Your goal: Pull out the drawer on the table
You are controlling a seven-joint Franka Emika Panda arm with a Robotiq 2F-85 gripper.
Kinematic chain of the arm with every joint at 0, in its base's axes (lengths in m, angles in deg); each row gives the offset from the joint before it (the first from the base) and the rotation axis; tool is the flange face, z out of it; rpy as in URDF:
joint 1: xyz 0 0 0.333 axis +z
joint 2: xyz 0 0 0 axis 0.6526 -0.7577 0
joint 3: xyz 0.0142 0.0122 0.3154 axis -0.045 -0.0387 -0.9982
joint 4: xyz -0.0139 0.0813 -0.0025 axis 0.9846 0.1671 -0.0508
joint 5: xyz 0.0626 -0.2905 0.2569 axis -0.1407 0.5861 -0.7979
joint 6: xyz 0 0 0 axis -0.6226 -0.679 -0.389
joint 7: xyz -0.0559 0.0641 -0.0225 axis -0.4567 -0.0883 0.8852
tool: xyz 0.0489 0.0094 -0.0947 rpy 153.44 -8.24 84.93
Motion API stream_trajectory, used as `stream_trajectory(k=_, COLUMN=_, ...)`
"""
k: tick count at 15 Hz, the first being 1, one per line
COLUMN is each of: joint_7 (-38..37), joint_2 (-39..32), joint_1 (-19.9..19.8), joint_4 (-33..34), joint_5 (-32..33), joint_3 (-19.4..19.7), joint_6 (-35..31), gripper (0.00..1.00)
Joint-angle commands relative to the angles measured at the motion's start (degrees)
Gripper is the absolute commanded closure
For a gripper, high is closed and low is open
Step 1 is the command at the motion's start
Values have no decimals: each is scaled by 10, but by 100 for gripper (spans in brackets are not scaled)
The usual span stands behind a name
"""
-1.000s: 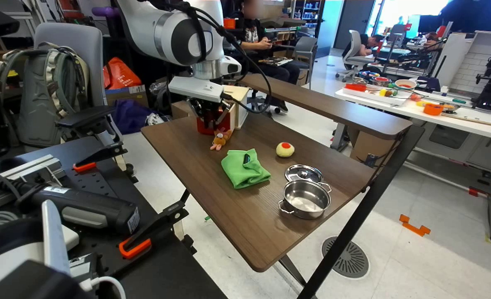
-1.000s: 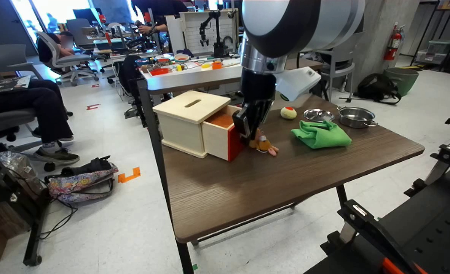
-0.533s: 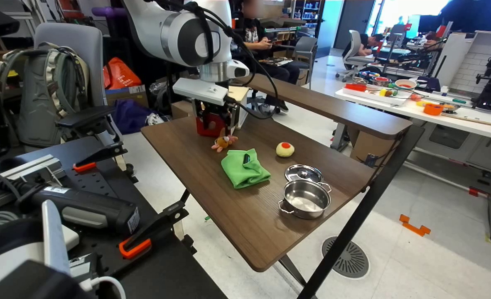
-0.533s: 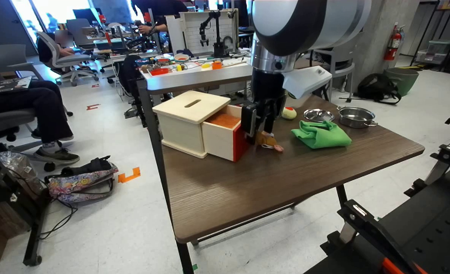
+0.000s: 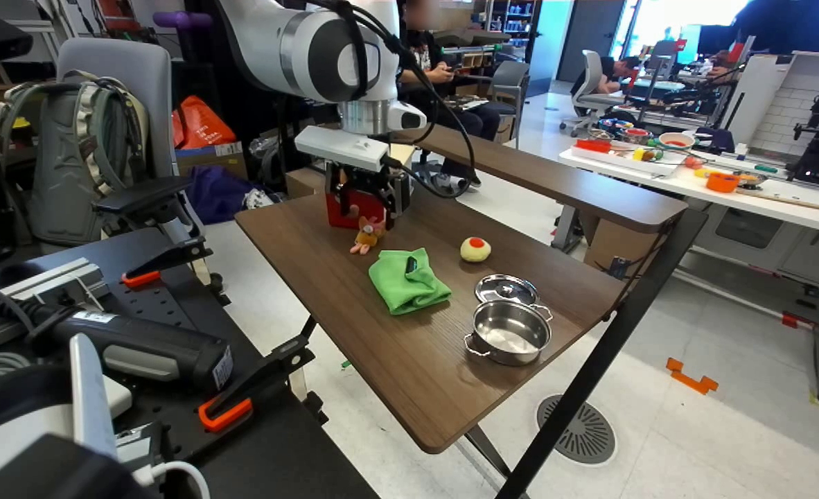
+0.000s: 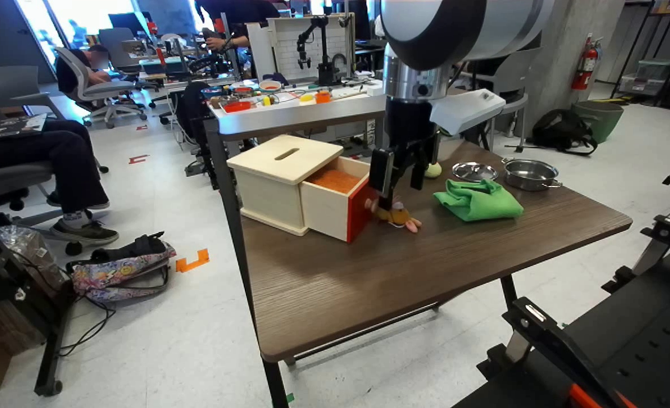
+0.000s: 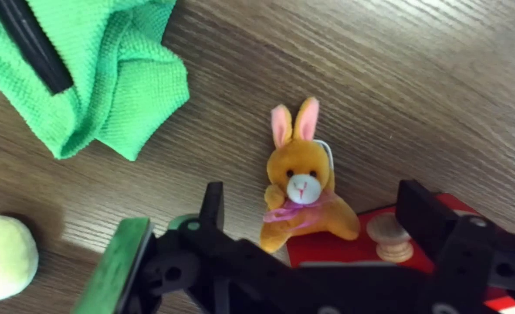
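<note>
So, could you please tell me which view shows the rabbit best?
The wrist view: the rabbit is close up, face and both ears clear. Both exterior views show it small; in an exterior view the gripper partly hides it.

Tbl (image 5: 423, 378) has 2 toys (image 7: 301, 165), 1 ea. drawer (image 6: 333, 208), cloth (image 5: 406, 287), pot (image 5: 511, 333), lid (image 5: 506, 288).

In my wrist view, my black 2-fingered gripper (image 7: 312, 194) hides part of the red-fronted wooden drawer (image 7: 338, 250), and the left edge crops a red-spotted pale-yellow ball (image 7: 8, 257).
</note>
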Motion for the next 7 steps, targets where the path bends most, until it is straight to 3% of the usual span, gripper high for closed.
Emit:
stream_trajectory(k=1, joint_7=-8, joint_2=56, joint_1=18, joint_4=-30, joint_5=1, joint_3=15, joint_6=47, gripper=0)
stream_trajectory(k=5, joint_7=-2, joint_2=136, joint_1=19, joint_4=-78, joint_5=1, joint_3=12, joint_6=90, gripper=0)
stream_trajectory(k=6, joint_7=-34, joint_2=144, joint_1=42, joint_4=-69, joint_5=29, joint_3=41, joint_6=126, gripper=0)
stream_trajectory(k=7, joint_7=-2, joint_2=99, joint_1=21, joint_4=-45, joint_5=2, joint_3=16, joint_6=84, gripper=0)
